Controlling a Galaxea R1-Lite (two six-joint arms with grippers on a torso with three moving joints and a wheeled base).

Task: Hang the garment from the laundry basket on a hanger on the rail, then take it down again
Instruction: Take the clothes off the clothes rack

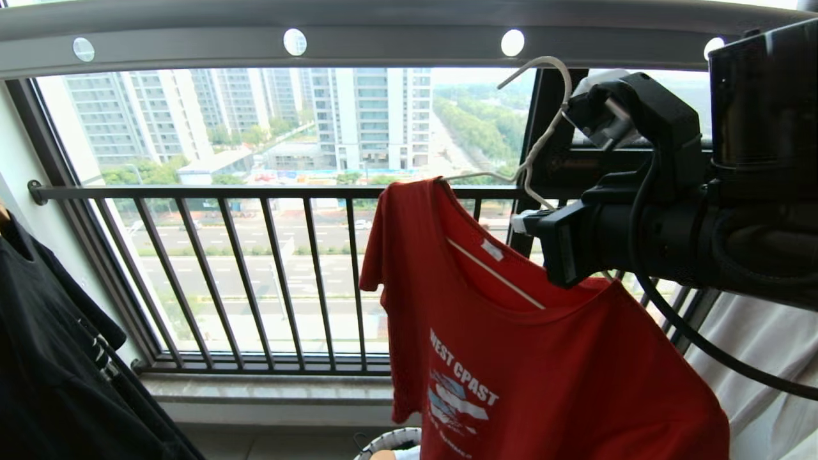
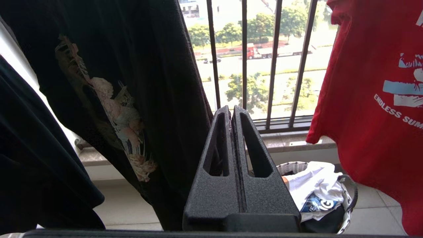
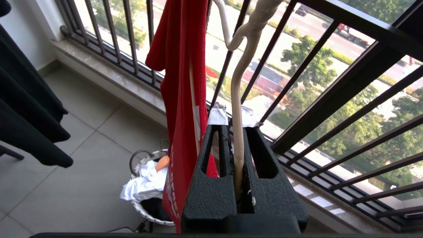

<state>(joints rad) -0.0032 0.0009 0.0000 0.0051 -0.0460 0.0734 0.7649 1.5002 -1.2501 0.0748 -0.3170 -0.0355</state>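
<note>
So the right end effector (image 3: 235,127) is pinching the neck of the thin off-white wire hanger (image 1: 535,137), which is carrying the red short-sleeved T-shirt with white lettering (image 1: 543,358) just under the wide grey metal rail with round holes (image 1: 383,38), hook not on it. The left end effector (image 2: 232,112) is sitting pressed together, holding nothing, near a black printed T-shirt (image 2: 132,82). Below, the small round woven laundry basket (image 3: 145,205) is resting on the grey tiled balcony floor (image 3: 82,165) by the black barred window railing (image 1: 255,268).
</note>
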